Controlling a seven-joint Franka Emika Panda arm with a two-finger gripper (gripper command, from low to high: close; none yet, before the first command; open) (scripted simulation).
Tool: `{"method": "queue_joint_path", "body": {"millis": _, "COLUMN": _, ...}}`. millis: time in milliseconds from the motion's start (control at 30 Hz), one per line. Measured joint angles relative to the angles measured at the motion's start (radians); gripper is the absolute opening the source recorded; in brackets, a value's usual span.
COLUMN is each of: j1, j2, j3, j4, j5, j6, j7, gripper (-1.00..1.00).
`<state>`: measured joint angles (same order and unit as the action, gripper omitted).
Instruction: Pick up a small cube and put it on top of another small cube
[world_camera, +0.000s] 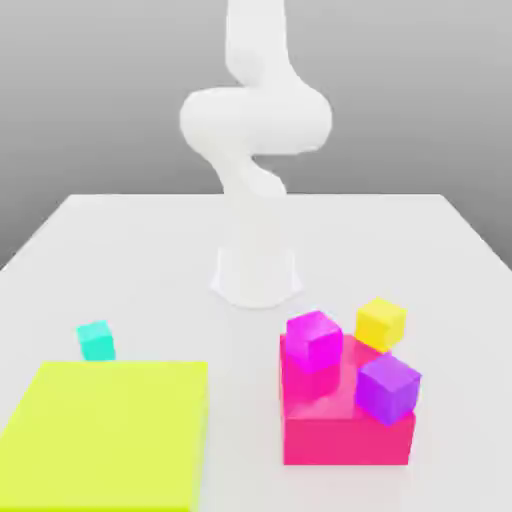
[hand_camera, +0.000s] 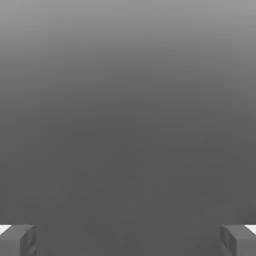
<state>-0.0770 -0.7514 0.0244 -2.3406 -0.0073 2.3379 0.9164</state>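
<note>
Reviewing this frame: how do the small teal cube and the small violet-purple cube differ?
Colour: the teal cube is turquoise, the violet-purple cube purple. Size: the teal cube looks slightly smaller. Place: the teal cube rests on the white table just behind the large yellow block, while the violet-purple cube sits on the large pink block, near the magenta cube. Both are plain, smooth and ungripped.

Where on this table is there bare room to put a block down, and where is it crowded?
Bare table spans the far strip beside the arm's base, and the lane between the yellow slab and the pink block. Crowded: the exterior view's right, where magenta cube, yellow cube and purple cube cluster. The teal cube borders the slab's far edge.
</note>
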Motion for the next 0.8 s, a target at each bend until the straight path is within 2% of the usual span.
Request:
{"method": "queue_joint_path", "body": {"millis": 467, "j1": -0.405, "j2": 0.280, "j3": 0.084, "j4": -0.228, "j5": -0.053, "j6": 0.213, "j7": 0.664, "gripper": 0.00}}
{"method": "queue_joint_path", "body": {"millis": 800, "j1": -0.660, "j2": 0.478, "j3": 0.090, "j4": -0.389, "j5": -0.081, "j6": 0.363, "j7": 1.124, "gripper": 0.00}}
